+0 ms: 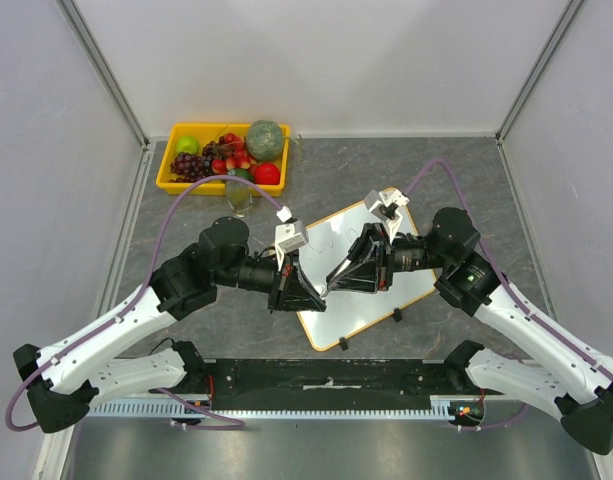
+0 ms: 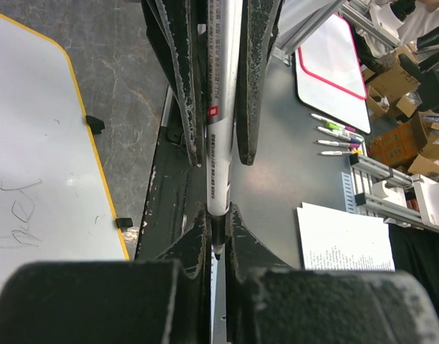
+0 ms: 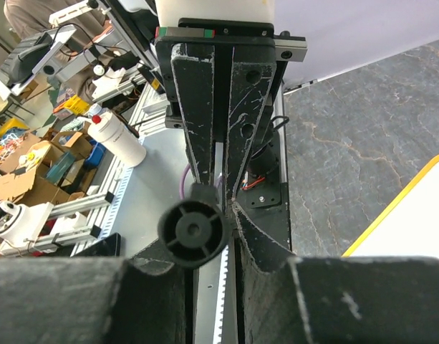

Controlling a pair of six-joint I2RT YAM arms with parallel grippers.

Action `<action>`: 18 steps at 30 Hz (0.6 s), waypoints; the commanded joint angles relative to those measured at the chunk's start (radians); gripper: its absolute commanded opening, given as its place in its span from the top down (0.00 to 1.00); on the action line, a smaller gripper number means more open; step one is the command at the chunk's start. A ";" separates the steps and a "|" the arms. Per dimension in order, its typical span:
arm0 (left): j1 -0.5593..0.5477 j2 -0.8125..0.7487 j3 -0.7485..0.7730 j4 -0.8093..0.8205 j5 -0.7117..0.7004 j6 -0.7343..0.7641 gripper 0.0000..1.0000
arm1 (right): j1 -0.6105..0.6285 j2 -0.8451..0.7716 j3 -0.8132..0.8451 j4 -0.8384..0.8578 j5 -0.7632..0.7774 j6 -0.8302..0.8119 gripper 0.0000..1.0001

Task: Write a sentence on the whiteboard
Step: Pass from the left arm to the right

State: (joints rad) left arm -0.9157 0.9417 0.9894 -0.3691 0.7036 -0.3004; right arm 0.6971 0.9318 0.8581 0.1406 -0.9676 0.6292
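The whiteboard (image 1: 411,285) lies tilted on the grey table under both grippers, and its yellow edge also shows as the whiteboard (image 2: 40,122) and the whiteboard (image 3: 412,222). Of the sentence (image 2: 18,211) I see only a few thin dark strokes. A white marker (image 2: 219,93) with its tip bare spans the gap between the two grippers. My left gripper (image 2: 218,226) is shut on the marker's dark neck. My right gripper (image 2: 220,154) is still closing around the marker's rear end. The marker's black rear end (image 3: 194,233) sits at my right gripper (image 3: 226,208). In the top view, left gripper (image 1: 321,300) and right gripper (image 1: 331,288) meet tip to tip.
A yellow fruit tray (image 1: 174,182) stands at the back left, with a glass (image 1: 238,197) in front of it. A black rail (image 1: 326,375) runs along the near edge. Beyond the table lie a red-framed board (image 2: 334,64), loose markers (image 2: 337,136) and a printed sheet (image 2: 344,236).
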 commanded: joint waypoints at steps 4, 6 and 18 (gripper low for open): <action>0.000 0.000 0.041 0.002 0.039 0.041 0.98 | -0.004 -0.004 -0.010 -0.009 -0.051 -0.023 0.72; 0.000 0.002 0.040 0.001 0.043 0.040 0.98 | -0.005 -0.002 -0.011 -0.010 -0.054 -0.023 0.74; 0.000 0.009 0.026 -0.004 -0.028 0.014 0.58 | -0.004 -0.008 -0.008 -0.051 0.003 -0.046 1.00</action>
State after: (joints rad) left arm -0.9161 0.9504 0.9905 -0.3733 0.7162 -0.2951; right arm 0.6956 0.9325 0.8513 0.1249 -0.9878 0.5911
